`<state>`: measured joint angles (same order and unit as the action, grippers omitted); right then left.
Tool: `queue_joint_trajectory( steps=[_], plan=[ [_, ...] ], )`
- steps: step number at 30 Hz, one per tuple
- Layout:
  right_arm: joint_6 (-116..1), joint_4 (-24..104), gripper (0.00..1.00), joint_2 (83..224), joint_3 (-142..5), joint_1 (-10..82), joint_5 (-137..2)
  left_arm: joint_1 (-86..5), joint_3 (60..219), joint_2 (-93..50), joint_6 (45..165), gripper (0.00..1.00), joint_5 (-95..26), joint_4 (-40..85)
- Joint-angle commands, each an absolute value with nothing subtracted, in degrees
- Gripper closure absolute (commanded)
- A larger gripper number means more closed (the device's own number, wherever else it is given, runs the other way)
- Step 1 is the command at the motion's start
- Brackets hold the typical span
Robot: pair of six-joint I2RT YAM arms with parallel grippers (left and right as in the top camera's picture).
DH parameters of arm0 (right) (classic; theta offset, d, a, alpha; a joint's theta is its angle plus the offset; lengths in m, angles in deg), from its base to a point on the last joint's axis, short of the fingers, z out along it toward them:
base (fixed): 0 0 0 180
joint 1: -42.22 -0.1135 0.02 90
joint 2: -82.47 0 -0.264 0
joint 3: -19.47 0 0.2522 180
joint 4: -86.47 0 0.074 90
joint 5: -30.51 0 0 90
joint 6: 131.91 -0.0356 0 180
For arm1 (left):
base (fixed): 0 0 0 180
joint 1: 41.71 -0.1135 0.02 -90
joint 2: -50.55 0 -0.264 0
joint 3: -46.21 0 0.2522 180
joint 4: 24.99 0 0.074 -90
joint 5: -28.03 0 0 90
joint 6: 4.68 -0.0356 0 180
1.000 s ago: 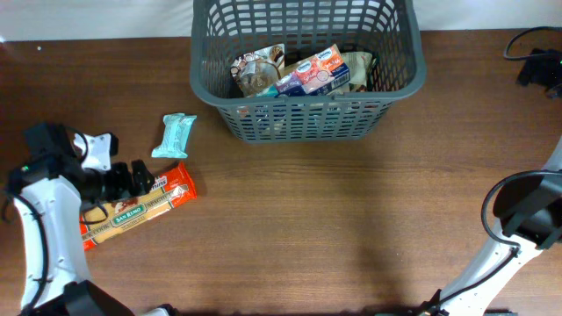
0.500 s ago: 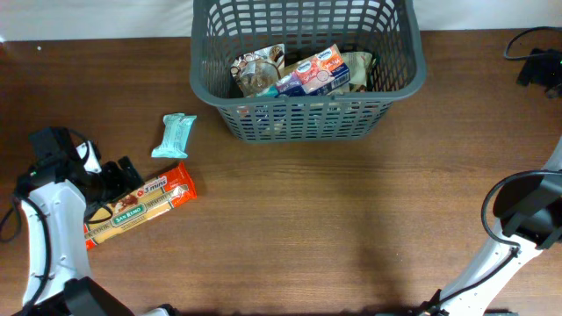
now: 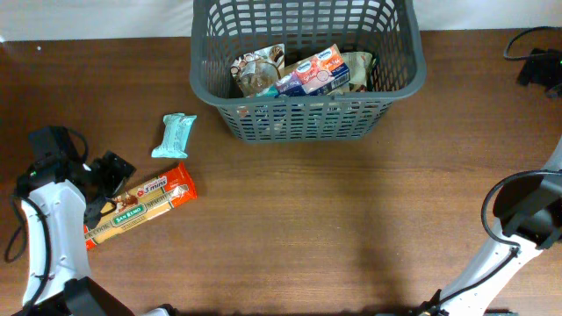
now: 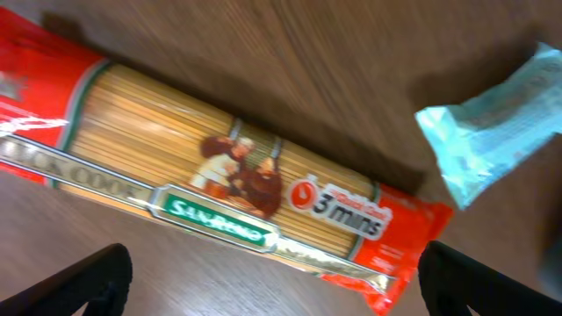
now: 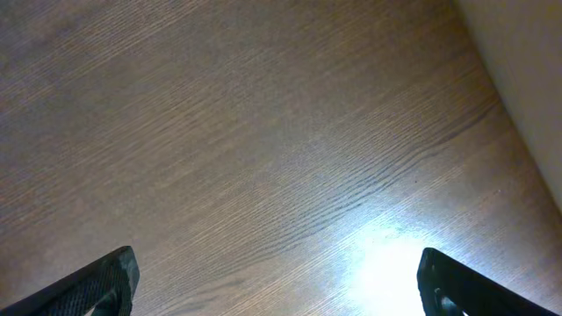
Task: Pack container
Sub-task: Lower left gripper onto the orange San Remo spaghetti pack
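The dark grey lattice container stands at the back centre and holds several snack packs. A long red spaghetti pack lies flat at the front left, and it fills the left wrist view. A small teal snack pack lies just beyond it, also seen in the left wrist view. My left gripper is open and empty above the spaghetti pack's near edge. My right gripper is open and empty over bare wood at the far right.
The brown wooden table stretches between the container and the front edge. A white wall runs along the back, and it shows in the right wrist view. A black cable lies near the right gripper at the back right.
My left gripper has drawn back to the left from over the spaghetti pack and turned a lot. The packs and the right arm have not moved.
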<state>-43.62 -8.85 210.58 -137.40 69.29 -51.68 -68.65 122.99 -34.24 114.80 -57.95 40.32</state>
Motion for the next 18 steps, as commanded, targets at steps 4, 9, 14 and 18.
queue_joint_trajectory(
  steps=[4, 9, 14, 18],
  plan=[
    [-44.3, -8.7, 0.01, 210.4, -137.3, 69.2, -51.8, -68.9, 122.6, -33.4, 119.7, 0.00, -53.8, 40.3],
    [-44.3, -8.7, 0.01, 210.4, -137.3, 69.2, -51.8, -68.9, 122.6, -33.4, 132.6, 0.11, -54.1, 43.1],
    [-44.3, -8.7, 0.01, 210.4, -137.3, 69.2, -51.8, -68.9, 122.6, -33.4, 147.1, 0.11, -55.8, 47.5],
    [-44.3, -8.7, 0.01, 210.4, -137.3, 69.2, -51.8, -68.8, 122.6, -33.4, 152.5, 0.11, -55.8, 48.2]
  ],
)
